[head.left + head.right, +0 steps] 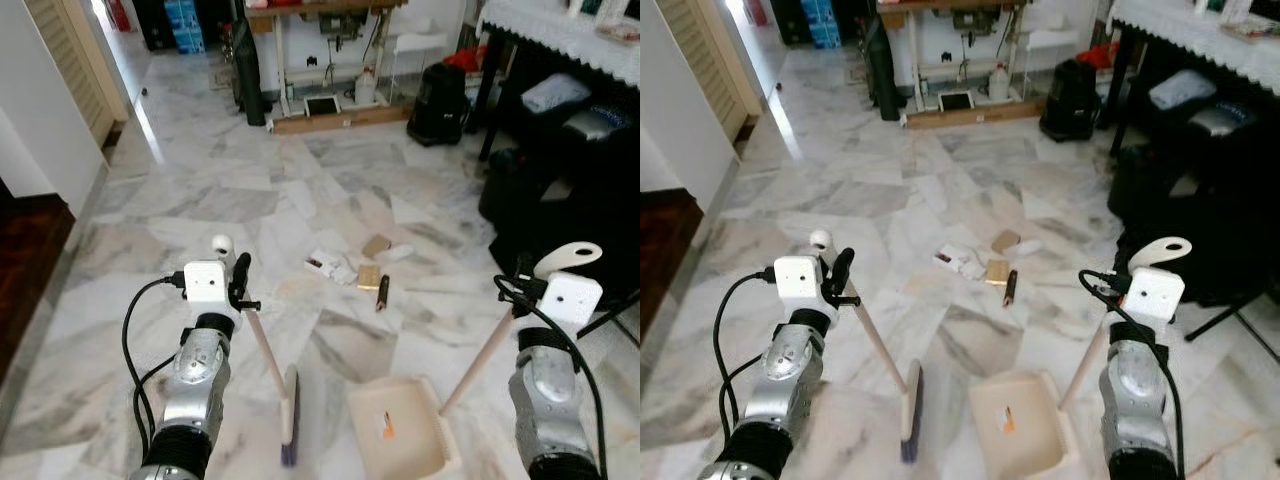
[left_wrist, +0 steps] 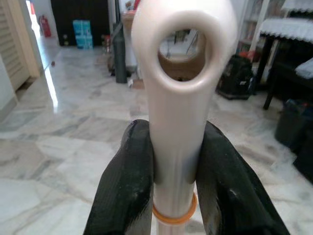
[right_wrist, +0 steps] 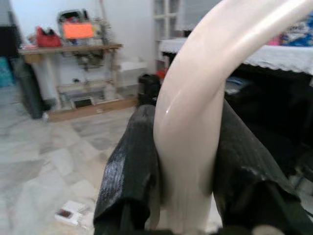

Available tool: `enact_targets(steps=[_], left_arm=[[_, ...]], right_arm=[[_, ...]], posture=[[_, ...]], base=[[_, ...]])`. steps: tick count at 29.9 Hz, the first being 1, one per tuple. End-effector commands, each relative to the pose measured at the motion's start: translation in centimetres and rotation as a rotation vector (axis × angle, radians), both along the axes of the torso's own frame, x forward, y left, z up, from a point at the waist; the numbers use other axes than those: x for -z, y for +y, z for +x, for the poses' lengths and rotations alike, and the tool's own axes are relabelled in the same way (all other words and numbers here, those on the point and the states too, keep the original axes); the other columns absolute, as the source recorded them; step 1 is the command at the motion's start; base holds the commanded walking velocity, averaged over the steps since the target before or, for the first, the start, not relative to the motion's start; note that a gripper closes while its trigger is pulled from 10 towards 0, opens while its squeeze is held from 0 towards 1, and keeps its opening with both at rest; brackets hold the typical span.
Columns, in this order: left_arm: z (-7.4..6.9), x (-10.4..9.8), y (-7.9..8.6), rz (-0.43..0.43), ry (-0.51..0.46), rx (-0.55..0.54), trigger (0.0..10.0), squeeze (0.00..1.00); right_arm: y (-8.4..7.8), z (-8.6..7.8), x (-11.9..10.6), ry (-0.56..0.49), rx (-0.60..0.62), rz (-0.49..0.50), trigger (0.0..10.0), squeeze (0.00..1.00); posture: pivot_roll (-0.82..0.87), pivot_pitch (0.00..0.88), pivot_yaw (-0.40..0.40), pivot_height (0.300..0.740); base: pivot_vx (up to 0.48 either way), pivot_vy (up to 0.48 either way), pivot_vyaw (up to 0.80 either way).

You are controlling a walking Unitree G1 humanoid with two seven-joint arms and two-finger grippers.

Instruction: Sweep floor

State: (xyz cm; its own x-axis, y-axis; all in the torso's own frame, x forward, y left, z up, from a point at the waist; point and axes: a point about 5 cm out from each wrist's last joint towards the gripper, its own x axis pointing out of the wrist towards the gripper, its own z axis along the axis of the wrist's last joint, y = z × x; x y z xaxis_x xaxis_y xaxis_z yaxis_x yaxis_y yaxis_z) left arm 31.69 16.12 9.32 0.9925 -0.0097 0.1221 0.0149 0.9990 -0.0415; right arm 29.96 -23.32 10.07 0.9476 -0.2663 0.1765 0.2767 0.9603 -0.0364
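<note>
Left end effector [image 2: 173, 171] clamps its black fingers on the cream broom handle [image 1: 262, 345], its dark bristle head [image 1: 290, 420] resting on the marble floor [image 1: 200, 200]. Right end effector [image 3: 188, 161] grips the cream plastic dustpan's [image 1: 400, 430] handle; an orange scrap [image 1: 388, 428] lies inside (scattered litter [image 1: 355, 268] sits just ahead).

Litter scraps [image 1: 350, 265] on floor: too small to identify. Dustpan [image 1: 400, 428] front edge cut off. Black table [image 1: 560, 40] cropped by frame.
</note>
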Motion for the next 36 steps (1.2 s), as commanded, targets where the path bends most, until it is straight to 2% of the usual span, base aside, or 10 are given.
enact_targets(steps=[1, 28, 31, 36], left_arm=[[0.44, -1.40, -0.23, 0.002, -0.057, 0.007, 10.0, 0.00], [0.39, -1.37, -0.41, -0.004, -0.052, 0.014, 10.0, 0.00], [0.40, -1.38, -0.44, -0.004, -0.052, 0.016, 10.0, 0.00], [0.41, -1.37, -0.42, -0.004, -0.050, 0.014, 10.0, 0.00]], right_arm=[[-0.48, 0.01, -0.66, -0.032, 0.017, 0.005, 10.0, 0.00], [-0.66, 0.05, -0.42, -0.012, 0.041, 0.027, 10.0, 0.00], [-0.70, 0.08, -0.43, -0.012, 0.046, 0.032, 10.0, 0.00], [-0.57, 0.07, -0.57, -0.021, 0.036, 0.020, 10.0, 0.00]], posture=[[-0.17, 0.000, 0.046, 0.740], [-0.17, 0.000, 0.051, 0.740], [-0.17, 0.000, 0.051, 0.740], [-0.17, 0.000, 0.051, 0.740]], base=[[0.345, 0.000, 0.00], [0.344, 0.000, 0.00], [0.344, 0.000, -0.77], [0.345, 0.000, 0.00]])
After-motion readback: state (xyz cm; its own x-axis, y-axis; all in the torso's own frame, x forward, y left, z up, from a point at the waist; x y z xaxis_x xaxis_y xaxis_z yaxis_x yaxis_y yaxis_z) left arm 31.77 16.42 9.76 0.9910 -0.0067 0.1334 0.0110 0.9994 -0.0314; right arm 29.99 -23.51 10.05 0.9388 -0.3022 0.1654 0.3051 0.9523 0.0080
